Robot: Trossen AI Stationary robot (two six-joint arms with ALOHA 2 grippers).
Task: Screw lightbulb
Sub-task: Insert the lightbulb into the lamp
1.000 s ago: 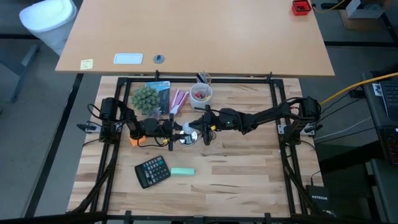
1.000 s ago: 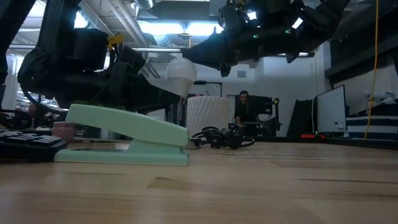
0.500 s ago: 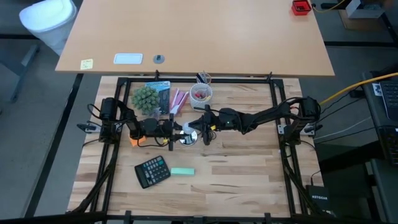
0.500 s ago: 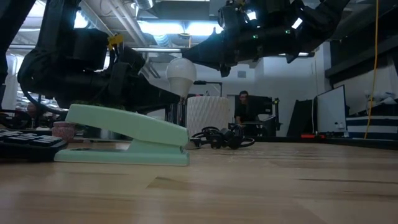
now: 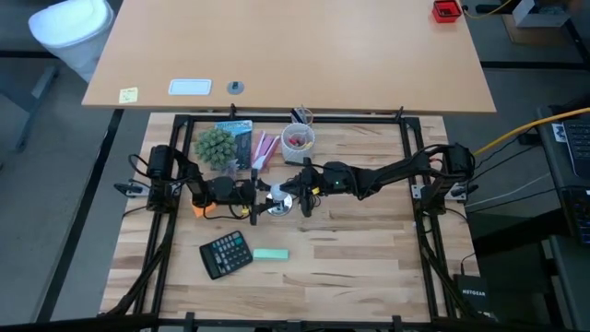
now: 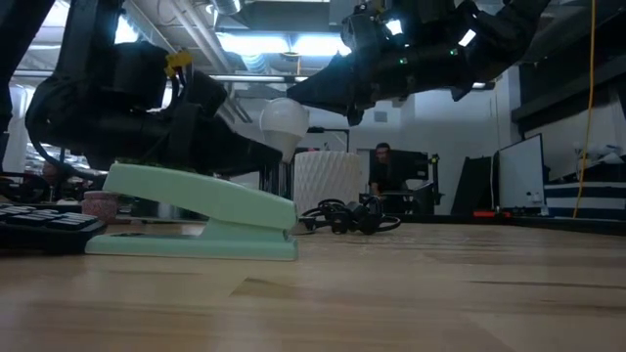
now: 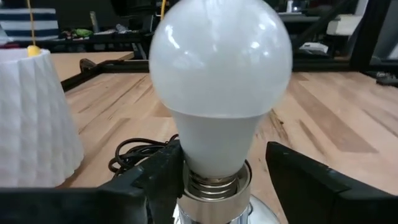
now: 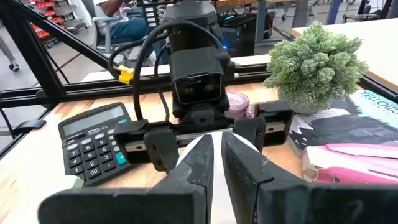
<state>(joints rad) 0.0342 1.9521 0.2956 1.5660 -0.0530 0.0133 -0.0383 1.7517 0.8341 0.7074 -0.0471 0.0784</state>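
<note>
A: Where does the lightbulb sit?
B: Upright in its silver socket, between the left gripper fingers; jaws spread, clear of the neck.
A: Right gripper?
B: Above the bulb, jaws nearly pressed together, holding nothing. Calculator and plant lie beyond it.

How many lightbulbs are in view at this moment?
1. The lightbulb stands upright at the table's middle, threaded end in a metal socket, between the left tool's open fingers. None other shows; clutter may hide more.
</note>
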